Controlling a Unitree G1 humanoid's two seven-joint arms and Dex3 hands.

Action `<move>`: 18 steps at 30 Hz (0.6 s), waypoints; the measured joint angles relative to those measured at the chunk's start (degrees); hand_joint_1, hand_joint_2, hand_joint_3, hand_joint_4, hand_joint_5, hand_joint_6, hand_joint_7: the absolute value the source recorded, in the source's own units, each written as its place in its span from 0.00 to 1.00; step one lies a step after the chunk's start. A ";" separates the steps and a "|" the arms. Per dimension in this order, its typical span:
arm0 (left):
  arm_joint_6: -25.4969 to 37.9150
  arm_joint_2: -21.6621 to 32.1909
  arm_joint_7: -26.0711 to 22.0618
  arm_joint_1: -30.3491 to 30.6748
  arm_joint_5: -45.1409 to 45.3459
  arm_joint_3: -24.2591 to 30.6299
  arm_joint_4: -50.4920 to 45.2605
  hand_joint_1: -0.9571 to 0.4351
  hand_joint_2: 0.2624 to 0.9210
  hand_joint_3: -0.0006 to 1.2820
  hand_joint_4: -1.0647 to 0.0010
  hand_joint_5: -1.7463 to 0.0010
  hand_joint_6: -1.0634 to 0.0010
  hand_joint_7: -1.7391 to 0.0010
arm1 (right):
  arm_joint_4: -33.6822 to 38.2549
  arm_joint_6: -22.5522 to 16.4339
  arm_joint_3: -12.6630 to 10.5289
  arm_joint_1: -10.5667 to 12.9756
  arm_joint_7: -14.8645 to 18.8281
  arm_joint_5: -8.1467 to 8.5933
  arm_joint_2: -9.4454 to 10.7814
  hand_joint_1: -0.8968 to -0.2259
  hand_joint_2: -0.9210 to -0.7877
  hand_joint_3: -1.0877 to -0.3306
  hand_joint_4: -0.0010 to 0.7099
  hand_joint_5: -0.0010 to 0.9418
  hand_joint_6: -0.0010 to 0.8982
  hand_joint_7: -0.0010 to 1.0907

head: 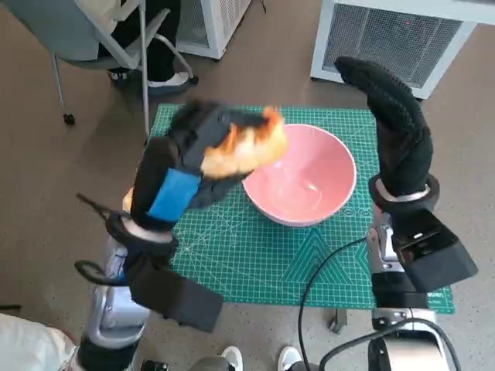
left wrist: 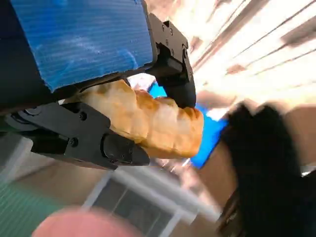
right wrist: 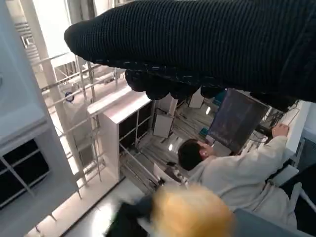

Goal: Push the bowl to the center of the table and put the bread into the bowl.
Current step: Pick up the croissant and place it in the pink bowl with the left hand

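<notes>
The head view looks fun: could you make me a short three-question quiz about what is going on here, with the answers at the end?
1. True or false: the bread already lies inside the pink bowl.
2. Which hand holds the bread? A. left hand B. right hand C. neither
3. Fill in: the bowl stands on a green ____.

Key:
1. False. The bread is held up beside the bowl's rim, not yet in it.
2. A. The right hand is raised beside the bowl and holds nothing.
3. Mat, a cutting mat with grid lines.
</notes>
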 measured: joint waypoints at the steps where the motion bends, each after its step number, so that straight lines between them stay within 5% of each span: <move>1: -0.50 -0.10 0.13 -1.04 0.31 -0.26 0.81 0.69 0.92 0.03 0.21 0.40 0.28 0.44 | -0.06 0.00 -0.04 0.04 0.00 0.00 -0.02 0.51 0.00 0.48 0.44 0.01 0.03 0.63; 18: -8.11 -0.22 -2.10 -11.86 0.58 -5.54 23.80 0.69 0.99 0.02 0.29 0.33 0.35 0.41 | -1.48 -0.03 -0.78 0.80 -0.13 -0.10 -0.13 0.49 0.00 0.49 0.43 0.00 0.04 0.62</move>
